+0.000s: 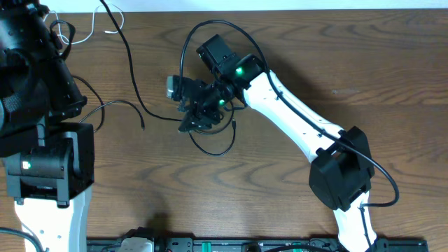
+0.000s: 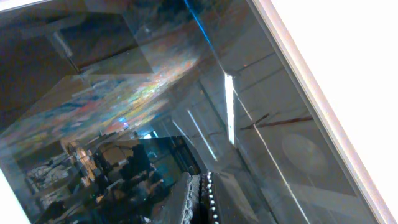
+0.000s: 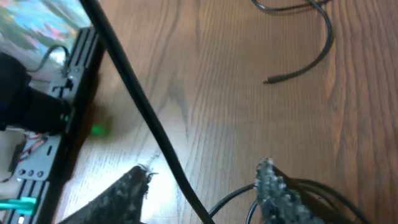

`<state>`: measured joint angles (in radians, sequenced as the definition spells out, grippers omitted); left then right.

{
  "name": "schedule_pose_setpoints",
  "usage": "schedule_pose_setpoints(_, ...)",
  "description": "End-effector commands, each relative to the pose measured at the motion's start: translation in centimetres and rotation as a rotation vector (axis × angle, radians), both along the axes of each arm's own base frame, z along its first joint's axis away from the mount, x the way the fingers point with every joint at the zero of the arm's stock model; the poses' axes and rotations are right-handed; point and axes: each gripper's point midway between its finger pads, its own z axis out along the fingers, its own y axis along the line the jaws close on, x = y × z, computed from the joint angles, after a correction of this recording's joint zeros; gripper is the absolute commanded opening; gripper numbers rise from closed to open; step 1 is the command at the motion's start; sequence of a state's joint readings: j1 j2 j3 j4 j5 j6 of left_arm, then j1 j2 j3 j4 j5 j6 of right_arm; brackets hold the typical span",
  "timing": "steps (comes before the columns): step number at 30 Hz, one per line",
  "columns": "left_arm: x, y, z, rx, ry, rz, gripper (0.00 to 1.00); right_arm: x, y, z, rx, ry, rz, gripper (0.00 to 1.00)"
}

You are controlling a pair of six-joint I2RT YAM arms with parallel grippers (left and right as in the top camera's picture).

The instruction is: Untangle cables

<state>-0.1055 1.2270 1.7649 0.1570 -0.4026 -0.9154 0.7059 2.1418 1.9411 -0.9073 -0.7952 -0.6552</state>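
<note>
Two wide-spread fingers (image 3: 273,190) of the right gripper (image 3: 199,196) straddle one black cable (image 3: 144,106) just above the table (image 3: 249,124). More black loops (image 1: 184,54) surround it. The white cable (image 1: 78,31) lies far left; whether the left gripper (image 2: 200,196) is parted cannot be told.

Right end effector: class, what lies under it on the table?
A black cable runs beneath the end effector, between its fingers, over the table. Where the loops cross under its body is covered.

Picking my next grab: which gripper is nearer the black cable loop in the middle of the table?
Right. The right gripper is directly over the black cable loop; the left arm is folded far off to its left.
</note>
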Motion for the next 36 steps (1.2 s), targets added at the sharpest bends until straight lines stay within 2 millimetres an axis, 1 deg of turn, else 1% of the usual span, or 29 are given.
schedule_pose_setpoints(1,-1.6,0.5,1.0,0.005,-0.028,0.027,0.08,-0.4,0.1,-1.6,-0.031,0.017,0.001,0.49)
schedule_pose_setpoints(7,-1.5,0.5,0.8,0.006,-0.015,0.028,0.08,-0.1,0.4,-1.3,-0.026,0.037,-0.034,0.29)
schedule_pose_setpoints(8,-1.5,0.5,0.8,0.006,-0.015,0.028,0.08,-0.1,0.4,-1.3,-0.027,0.039,-0.034,0.27)
schedule_pose_setpoints(11,-1.6,0.5,0.8,0.006,-0.016,0.028,0.08,-0.1,0.3,-1.4,-0.028,0.04,-0.034,0.26)
schedule_pose_setpoints(16,-1.6,0.5,0.9,0.006,-0.018,0.028,0.08,-0.3,0.3,-1.5,-0.035,0.043,-0.033,0.34)
schedule_pose_setpoints(20,-1.6,0.5,0.9,0.005,-0.018,0.027,0.08,-0.4,0.5,-1.8,-0.04,0.046,-0.028,0.35)
schedule_pose_setpoints(21,-1.6,0.5,0.9,0.006,-0.018,0.028,0.08,-0.4,0.5,-2.1,-0.046,0.045,-0.028,0.34)
schedule_pose_setpoints(24,-1.6,0.5,0.9,0.006,-0.018,0.028,0.08,-0.3,0.5,-2.5,-0.054,0.049,-0.032,0.24)
schedule_pose_setpoints(26,-1.6,0.5,0.9,0.006,-0.017,0.028,0.08,-0.3,0.5,-2.5,-0.057,0.057,-0.04,0.15)
schedule_pose_setpoints(27,-1.6,0.5,0.8,0.006,-0.014,0.028,0.08,-0.2,0.5,-2.5,-0.056,0.06,-0.045,0.04)
schedule_pose_setpoints(28,-1.5,0.5,0.7,0.007,-0.01,0.028,0.08,-0.2,0.6,-2.4,-0.057,0.068,-0.054,0.01)
schedule_pose_setpoints(33,-0.8,0.5,-0.3,0.016,0.046,0.03,0.08,0.5,0.6,-1.9,-0.063,0.138,-0.14,0.01)
schedule_pose_setpoints(36,-0.2,0.8,-1.7,0.012,0.116,0.053,0.08,1.5,-0.1,-0.7,-0.055,0.183,-0.211,0.01)
